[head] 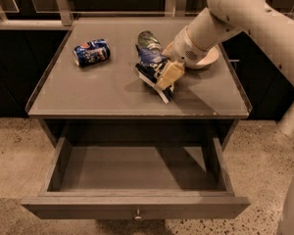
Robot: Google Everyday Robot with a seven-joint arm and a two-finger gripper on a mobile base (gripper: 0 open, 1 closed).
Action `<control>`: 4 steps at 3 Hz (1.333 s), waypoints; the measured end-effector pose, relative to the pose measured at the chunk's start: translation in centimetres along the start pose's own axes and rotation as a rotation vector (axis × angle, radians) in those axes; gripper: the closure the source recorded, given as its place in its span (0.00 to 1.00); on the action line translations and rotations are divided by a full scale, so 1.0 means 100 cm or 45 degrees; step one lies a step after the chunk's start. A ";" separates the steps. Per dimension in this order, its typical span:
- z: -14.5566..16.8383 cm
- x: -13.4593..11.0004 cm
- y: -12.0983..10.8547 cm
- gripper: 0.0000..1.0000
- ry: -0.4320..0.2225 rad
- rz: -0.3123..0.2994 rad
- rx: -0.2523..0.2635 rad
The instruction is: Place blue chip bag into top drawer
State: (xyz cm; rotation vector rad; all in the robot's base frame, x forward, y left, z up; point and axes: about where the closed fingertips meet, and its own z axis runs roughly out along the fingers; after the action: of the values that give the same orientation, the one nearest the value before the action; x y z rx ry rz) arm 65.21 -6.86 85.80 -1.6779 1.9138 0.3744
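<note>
The gripper [167, 75] is on the table top [108, 89], and its fingers are closing around the blue chip bag [150, 62]. A squashed blue soda can [91, 52] lies at the bag's 9 o'clock. A white bowl [208, 58] sits at its 3 o'clock. The top drawer [137, 207] is pulled open at 6 o'clock.

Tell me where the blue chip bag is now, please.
In the camera view, the blue chip bag is over the tabletop, right of centre, against the gripper, between the crushed soda can and a white bowl.
</note>
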 end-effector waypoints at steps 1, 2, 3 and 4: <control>0.000 0.000 0.000 0.64 0.000 0.000 0.000; 0.000 0.000 0.000 0.88 0.000 0.000 0.000; -0.002 0.001 0.007 1.00 -0.017 0.003 -0.019; -0.033 0.009 0.038 1.00 -0.018 0.079 0.005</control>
State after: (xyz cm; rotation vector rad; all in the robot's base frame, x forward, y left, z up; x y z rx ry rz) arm 60.66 -8.79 87.36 -1.6125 1.9585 0.4052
